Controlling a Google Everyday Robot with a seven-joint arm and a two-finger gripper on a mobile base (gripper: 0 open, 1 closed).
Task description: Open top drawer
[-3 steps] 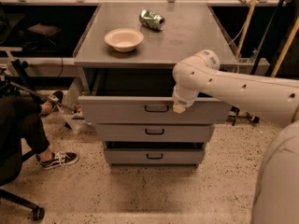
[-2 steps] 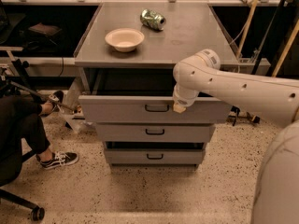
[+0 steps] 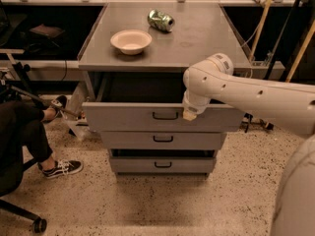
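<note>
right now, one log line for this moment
top drawer: pulled out | tool: at its front top edge, right of handle

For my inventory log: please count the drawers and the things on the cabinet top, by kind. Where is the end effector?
Drawers: 3 (top drawer, middle drawer, bottom drawer)
Bowl: 1
Can: 1
Total: 5
The end effector is at the top drawer's front edge, right of its handle.
</note>
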